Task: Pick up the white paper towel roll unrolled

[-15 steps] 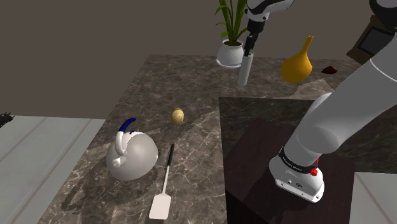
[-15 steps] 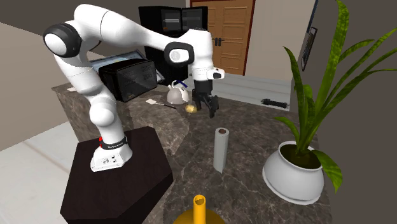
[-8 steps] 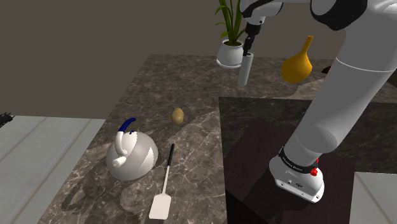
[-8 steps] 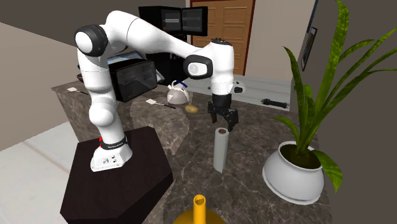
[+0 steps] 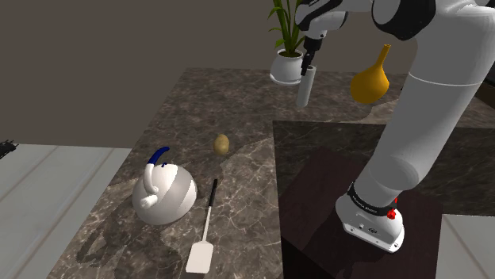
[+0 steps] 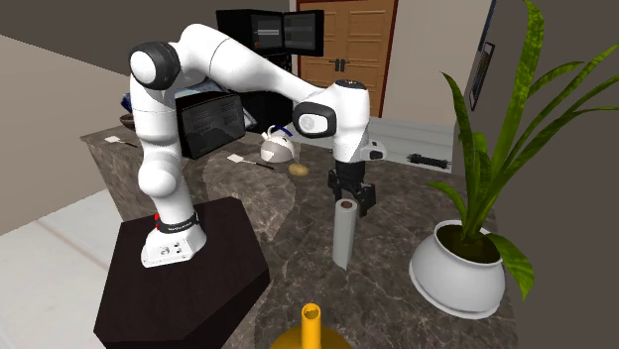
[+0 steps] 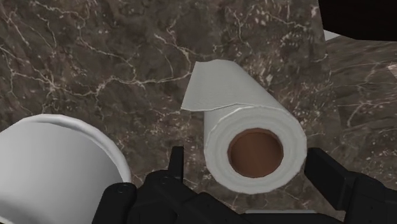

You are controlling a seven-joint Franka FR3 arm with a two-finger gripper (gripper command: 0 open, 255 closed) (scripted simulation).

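On the dark marbled counter (image 5: 238,103), just beside the white plant pot (image 5: 285,67), the white paper towel roll (image 5: 304,87) stands upright; the gripper (image 5: 308,59) hangs directly over its top end. The step in hand looks like the final approach before the grasp. In the wrist view the black fingers (image 7: 327,173) are spread apart, one on either side of the roll; they seem not to touch it, though their tips sit low in that view and I cannot be sure. The next move calls for a short descent so the pads bracket the roll's wall; then a squeeze gentle enough not to crush it; then a lift. The wrist view gives the brown core (image 7: 256,151) and a loose sheet (image 7: 210,86) peeling off the side; the second exterior view gives the roll's full height, with the gripper level with its top.
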